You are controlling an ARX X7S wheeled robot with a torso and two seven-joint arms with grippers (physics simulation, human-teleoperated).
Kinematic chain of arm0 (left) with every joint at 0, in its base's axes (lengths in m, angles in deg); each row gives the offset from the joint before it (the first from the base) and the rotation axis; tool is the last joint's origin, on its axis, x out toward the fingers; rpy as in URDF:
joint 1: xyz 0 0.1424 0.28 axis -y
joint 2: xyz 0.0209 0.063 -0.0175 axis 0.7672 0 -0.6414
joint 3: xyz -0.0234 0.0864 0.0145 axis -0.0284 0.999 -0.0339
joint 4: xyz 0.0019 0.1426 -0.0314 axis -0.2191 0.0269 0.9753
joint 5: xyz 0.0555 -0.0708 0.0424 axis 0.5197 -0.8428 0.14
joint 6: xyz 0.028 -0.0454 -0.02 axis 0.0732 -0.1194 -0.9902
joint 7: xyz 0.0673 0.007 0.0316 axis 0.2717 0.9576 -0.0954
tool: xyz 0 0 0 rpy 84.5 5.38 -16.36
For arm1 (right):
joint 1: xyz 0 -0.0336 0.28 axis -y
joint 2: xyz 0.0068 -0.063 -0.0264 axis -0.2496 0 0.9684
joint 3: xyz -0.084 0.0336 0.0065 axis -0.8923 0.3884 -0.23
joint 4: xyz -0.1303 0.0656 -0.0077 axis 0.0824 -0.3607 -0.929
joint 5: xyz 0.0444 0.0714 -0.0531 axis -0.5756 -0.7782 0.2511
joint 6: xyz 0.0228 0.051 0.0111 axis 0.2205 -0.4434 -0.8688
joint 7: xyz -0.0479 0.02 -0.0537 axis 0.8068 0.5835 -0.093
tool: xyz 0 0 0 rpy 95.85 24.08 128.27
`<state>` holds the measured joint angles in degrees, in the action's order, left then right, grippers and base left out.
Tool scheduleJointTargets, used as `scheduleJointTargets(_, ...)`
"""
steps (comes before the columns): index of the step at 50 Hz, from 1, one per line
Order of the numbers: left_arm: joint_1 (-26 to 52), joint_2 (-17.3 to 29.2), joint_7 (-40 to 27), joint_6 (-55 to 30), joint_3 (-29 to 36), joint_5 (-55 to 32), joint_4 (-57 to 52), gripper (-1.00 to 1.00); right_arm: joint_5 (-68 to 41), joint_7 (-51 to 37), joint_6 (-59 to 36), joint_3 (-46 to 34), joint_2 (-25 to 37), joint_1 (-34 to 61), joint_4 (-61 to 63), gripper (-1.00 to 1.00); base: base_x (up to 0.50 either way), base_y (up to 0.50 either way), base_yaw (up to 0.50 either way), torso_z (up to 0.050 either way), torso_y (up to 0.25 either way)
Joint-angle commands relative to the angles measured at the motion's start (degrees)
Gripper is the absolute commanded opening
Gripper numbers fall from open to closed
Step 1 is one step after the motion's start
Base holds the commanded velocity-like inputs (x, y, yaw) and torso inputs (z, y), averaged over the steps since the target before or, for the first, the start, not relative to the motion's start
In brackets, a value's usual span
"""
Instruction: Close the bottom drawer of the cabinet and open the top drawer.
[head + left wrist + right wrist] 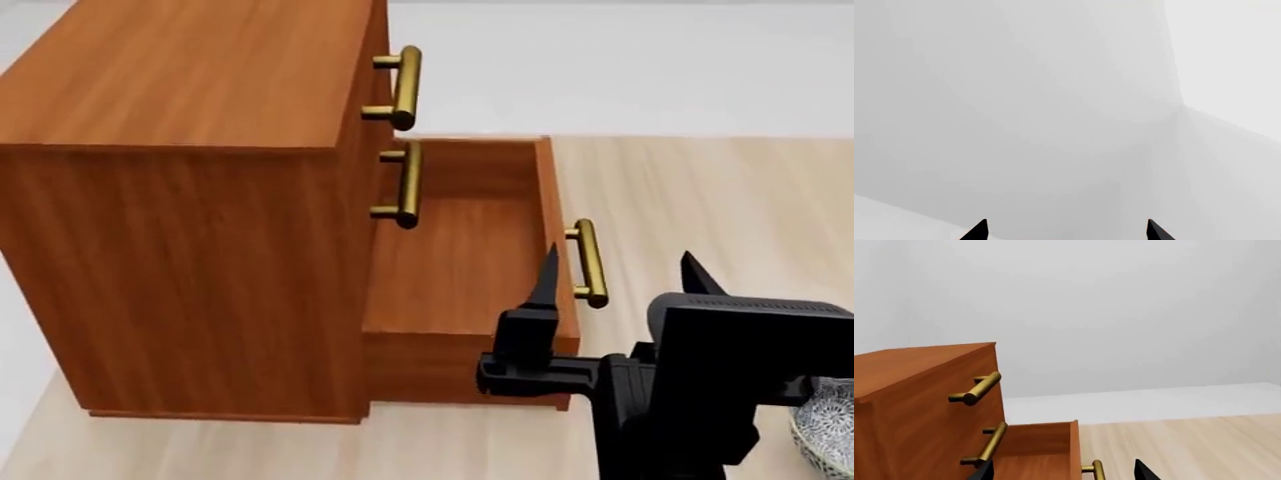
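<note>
- Reddish-brown wood grain covers the cabinet [187, 200], the landmark for all positions below; it stands on a pale plank floor [721, 190] with a white wall [1121, 305] behind.
- Three stacked drawers face toward the right of the head view, each with a brass bar handle.
- Top drawer [378, 60]: flush with the cabinet front, shut; its handle [404, 87] projects at the cabinet's upper front edge.
- Middle drawer: also flush; its handle [407, 184] lies directly below the top one.
- Bottom drawer [461, 260]: pulled well out from the cabinet front, its bare wooden interior exposed; its handle [589, 262] sits on the outer face of the drawer front, farthest from the cabinet.
- Right gripper [618, 270]: black, two pointed fingers spread wide apart, holding nothing. In the head view the one finger [545, 275] overlaps the near corner of the drawer front, while the other stands beyond the bottom handle, so the handle appears between them; contact cannot be confirmed.
- Right wrist view: the same cabinet [914, 405] with all three handles, the bottom drawer [1047, 450] open, and two fingertips at the frame edge straddling the bottom handle [1097, 471].
- Left gripper [1067, 231]: only two black fingertips show, set apart, nothing between them, against blank grey-white surfaces; its place relative to the cabinet cannot be told.
- Patterned bowl rim [825, 430]: on the floor, well apart from the cabinet, partly cut off.
</note>
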<state>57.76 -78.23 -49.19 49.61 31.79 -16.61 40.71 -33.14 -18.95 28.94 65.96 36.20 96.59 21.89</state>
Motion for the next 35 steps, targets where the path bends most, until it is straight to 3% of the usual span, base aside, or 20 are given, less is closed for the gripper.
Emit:
scheduleJointTargets(1, -0.2, 0.4, -0.4, 0.0, 0.4, -0.2, -0.4, 1.00, -0.2, -0.2, 0.6, 0.2, 0.2, -0.1, -0.5, 1.00, 0.20, 0.04, 0.00, 0.000, 0.015)
scheduleJointTargets(35, -0.5, 1.3, -1.1, 0.6, 1.4, -0.7, 0.0, 1.00, -1.1, -0.5, 1.6, 0.3, 1.1, 0.3, -1.8, 1.00, 0.24, 0.01, 0.00, 0.000, 0.000)
